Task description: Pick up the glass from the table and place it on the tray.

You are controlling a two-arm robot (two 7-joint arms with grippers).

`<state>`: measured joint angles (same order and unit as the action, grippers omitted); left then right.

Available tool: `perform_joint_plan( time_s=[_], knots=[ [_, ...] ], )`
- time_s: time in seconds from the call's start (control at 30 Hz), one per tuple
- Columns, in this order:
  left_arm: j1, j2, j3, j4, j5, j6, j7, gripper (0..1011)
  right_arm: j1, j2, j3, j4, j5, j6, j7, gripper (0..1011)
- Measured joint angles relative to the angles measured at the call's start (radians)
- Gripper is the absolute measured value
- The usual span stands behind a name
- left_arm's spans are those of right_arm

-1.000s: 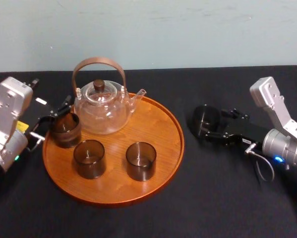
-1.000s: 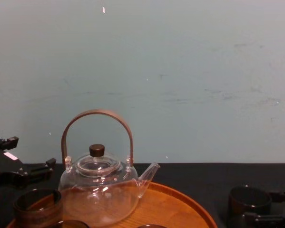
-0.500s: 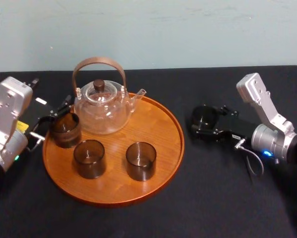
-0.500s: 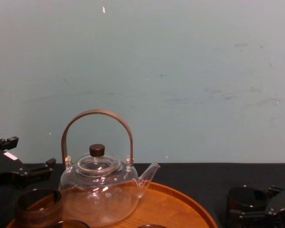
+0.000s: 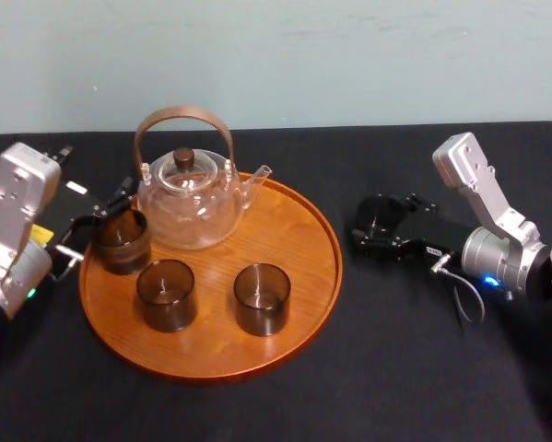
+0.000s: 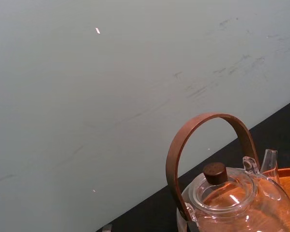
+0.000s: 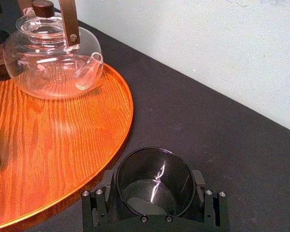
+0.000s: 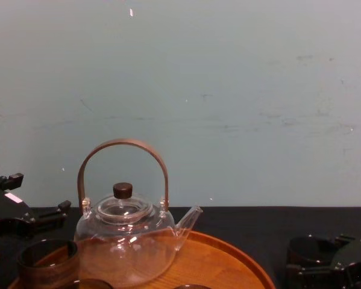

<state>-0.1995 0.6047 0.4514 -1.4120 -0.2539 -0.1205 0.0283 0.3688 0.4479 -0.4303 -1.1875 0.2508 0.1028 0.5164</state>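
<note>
The dark smoky glass (image 5: 380, 214) is just right of the round wooden tray (image 5: 294, 304), off its rim, over the black table. My right gripper (image 5: 372, 230) is open around the glass, one finger on each side. The right wrist view looks down into the glass (image 7: 154, 181), between my right gripper's open fingers a little outside the tray's rim (image 7: 120, 140). In the chest view the glass (image 8: 310, 250) is at the lower right. My left gripper (image 5: 100, 221) stands open at the tray's left edge beside another dark glass (image 5: 121, 241).
A glass teapot (image 5: 188, 198) with a brown hoop handle stands at the back of the tray. Two more dark glasses (image 5: 166, 295) (image 5: 262, 298) stand near the tray's front. Bare wood lies on the tray's right side. The black table (image 5: 395, 368) ends at a pale wall.
My right arm has swung and shifted slightly left toward the tray, the glass staying about where it was. The left arm and everything on the tray have stayed still.
</note>
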Motion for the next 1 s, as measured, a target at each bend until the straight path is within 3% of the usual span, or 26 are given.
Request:
perform_joint_plan(
  time_s=[0.17, 0.37, 1.0],
  knots=[
    [0.0, 0.0, 0.0, 0.0, 0.0, 0.0, 0.0, 1001, -0.001, 0.001, 0.001, -0.001, 0.001, 0.0, 0.0, 1002],
    [0.0, 0.0, 0.0, 0.0, 0.0, 0.0, 0.0, 1001, -0.002, 0.001, 0.001, -0.002, 0.003, 0.0, 0.001, 918],
    [0.0, 0.0, 0.0, 0.0, 0.0, 0.0, 0.0, 1001, -0.011, 0.009, 0.009, -0.018, 0.014, -0.005, 0.008, 916]
  ],
)
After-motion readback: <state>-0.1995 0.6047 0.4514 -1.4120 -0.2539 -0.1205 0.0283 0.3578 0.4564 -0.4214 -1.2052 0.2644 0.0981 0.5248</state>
